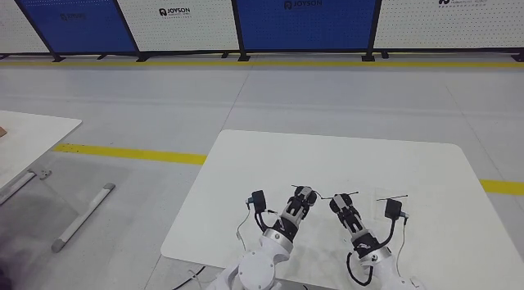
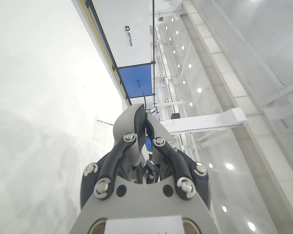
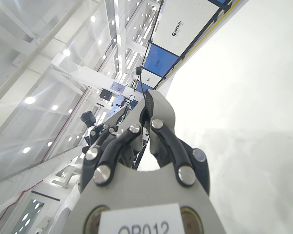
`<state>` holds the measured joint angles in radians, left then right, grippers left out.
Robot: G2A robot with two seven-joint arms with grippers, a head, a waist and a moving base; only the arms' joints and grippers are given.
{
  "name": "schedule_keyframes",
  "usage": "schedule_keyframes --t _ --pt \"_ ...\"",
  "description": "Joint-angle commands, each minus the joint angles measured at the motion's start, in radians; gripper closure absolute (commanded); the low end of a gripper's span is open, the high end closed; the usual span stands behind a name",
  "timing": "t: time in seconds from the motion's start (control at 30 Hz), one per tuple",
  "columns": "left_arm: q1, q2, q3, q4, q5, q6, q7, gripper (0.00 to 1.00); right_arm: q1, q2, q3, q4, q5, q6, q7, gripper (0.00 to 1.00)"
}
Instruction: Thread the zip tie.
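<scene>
The left gripper [image 2: 145,112] is shut tight on the thin black tail [image 2: 144,98] of the zip tie [image 3: 141,83], and the tail pokes out past its tips. The right gripper [image 3: 147,98] pinches the zip tie too, with the little head [image 3: 138,69] sticking out. Both hang just over the table [image 1: 368,159], side by side. The tail is not in the head yet (I think that is the hard bit left). It must be lined up and pushed through.

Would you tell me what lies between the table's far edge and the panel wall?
Bare grey floor and a yellow line along the panel wall, in the top view.
</scene>
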<state>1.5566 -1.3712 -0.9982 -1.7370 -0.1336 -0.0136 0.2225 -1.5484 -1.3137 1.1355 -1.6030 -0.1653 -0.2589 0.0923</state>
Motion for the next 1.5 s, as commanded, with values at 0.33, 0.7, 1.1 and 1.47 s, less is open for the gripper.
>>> schedule_keyframes --t 0.33,0.7,1.1,1.47 --pt "0.009 0.001 0.002 -0.003 0.009 -0.003 -0.023 1.00 0.001 -0.002 0.002 -0.003 0.005 0.000 -0.004 1.00" --pt "0.010 0.004 0.010 -0.006 0.100 0.019 -0.027 1.00 -0.016 0.001 0.018 -0.027 -0.017 0.014 -0.005 1.00" --pt "0.012 0.005 0.008 -0.006 0.122 0.026 -0.033 1.00 -0.016 0.000 0.021 -0.025 -0.018 0.022 0.000 1.00" --pt "0.008 0.005 0.006 -0.004 0.126 0.047 -0.043 0.86 -0.022 0.000 0.025 -0.029 -0.023 0.023 -0.002 1.00"
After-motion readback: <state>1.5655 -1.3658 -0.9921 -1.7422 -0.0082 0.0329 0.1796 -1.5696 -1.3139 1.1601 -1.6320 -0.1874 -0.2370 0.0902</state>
